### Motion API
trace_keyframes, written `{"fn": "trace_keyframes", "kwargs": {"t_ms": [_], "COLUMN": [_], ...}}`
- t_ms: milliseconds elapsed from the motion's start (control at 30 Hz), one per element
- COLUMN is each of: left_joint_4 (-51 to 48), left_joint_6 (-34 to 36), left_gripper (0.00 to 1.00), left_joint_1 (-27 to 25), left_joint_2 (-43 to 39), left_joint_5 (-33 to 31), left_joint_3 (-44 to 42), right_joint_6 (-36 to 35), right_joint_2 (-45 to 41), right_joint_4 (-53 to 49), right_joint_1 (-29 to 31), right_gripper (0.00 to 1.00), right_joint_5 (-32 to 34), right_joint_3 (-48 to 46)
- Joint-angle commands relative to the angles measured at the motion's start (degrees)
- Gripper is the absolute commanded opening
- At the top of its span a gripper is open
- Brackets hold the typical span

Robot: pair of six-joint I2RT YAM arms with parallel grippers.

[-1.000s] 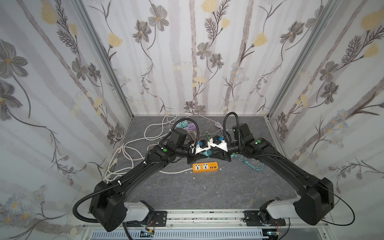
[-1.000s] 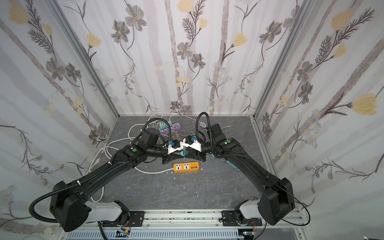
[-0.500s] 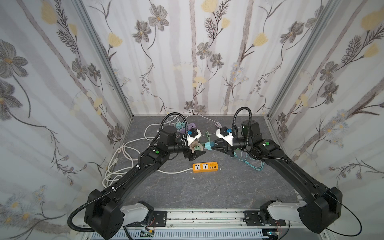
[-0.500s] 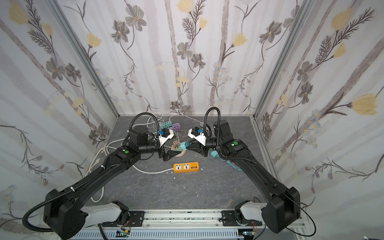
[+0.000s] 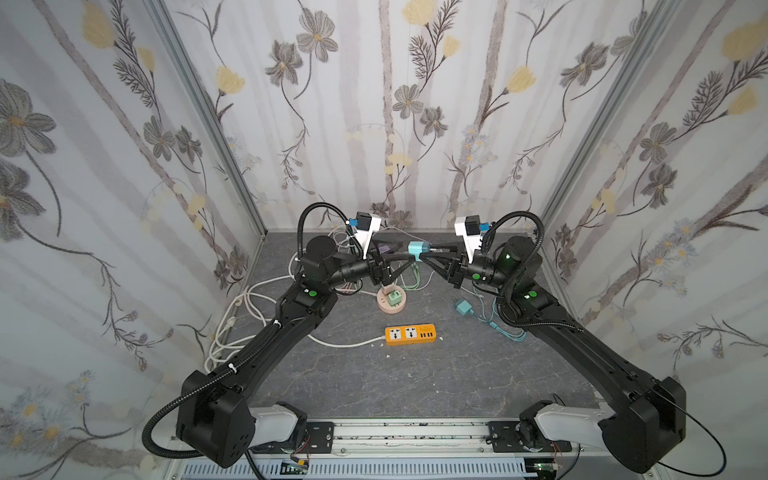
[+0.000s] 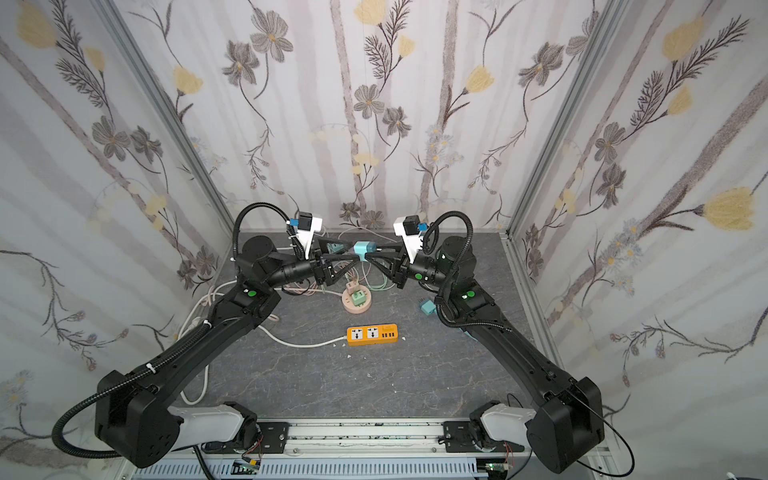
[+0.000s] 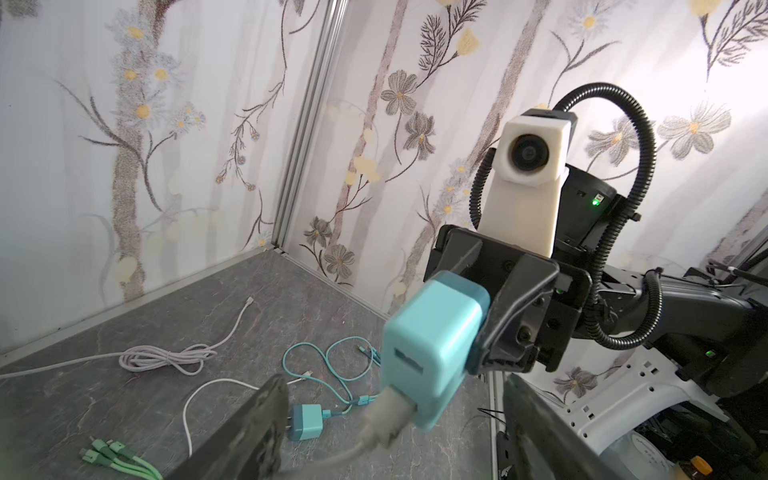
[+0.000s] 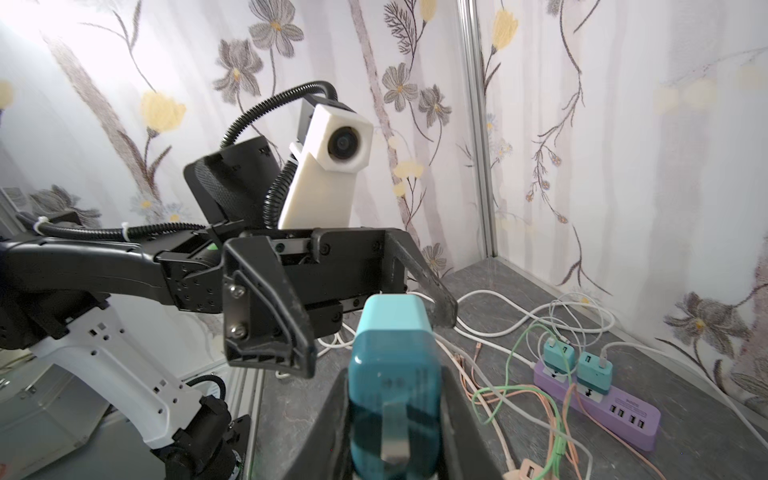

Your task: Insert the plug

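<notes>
ok so the right gripper (image 8: 392, 374) is clamped on the teal charger (image 7: 432, 345), holding it up off the table at the far middle, right between the two arms. The left gripper (image 7: 395, 379) faces it with its jaws spread wide, one either side of the charger's cable end and not gripping anything. There's a USB plug (image 7: 386, 409) going into the charger. It looks seated to me, but it's blurry that close up so can't swear to it

What's plugged where: the round pink socket (image 5: 386, 308) has a green adapter (image 5: 394, 297) in it, and the purple strip (image 8: 623, 415) at the far side holds two small teal chargers (image 8: 559, 353). The orange strip (image 5: 428, 334) sits nearer, and a loose teal charger (image 5: 462, 307) lies on the right
</notes>
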Motion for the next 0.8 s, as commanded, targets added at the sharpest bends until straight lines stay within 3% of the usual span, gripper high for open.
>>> {"fn": "trace_keyframes", "kwargs": {"t_ms": [0,167,333,433,767], "left_joint_4": [5.5,18.5,34.1,42.1,46.7], "left_joint_6": [-4.1,-12.8,-23.9,-29.8,-34.4], "left_gripper": [0.79,0.73,0.52,0.45,0.12], "left_joint_1": [0.3,0.4,0.3,0.3,0.3], "left_joint_2": [0.7,2.4,4.2,5.9,7.5], "left_joint_5": [10.0,16.1,15.6,15.6,16.1], "left_joint_3": [1.2,0.8,-0.8,-0.6,0.1], "right_joint_6": [6.9,7.7,11.8,11.4,10.7], "right_joint_2": [0.5,0.4,1.9,1.8,1.4], "right_joint_4": [8.6,10.3,17.8,18.2,18.7], "right_joint_1": [0.6,1.5,2.6,2.9,3.0], "right_gripper": [0.00,0.00,0.00,0.00,0.00], "right_joint_5": [-5.5,-3.5,-2.9,-2.1,-1.0], "right_joint_3": [0.3,-0.2,-1.0,-1.6,-3.2]}}
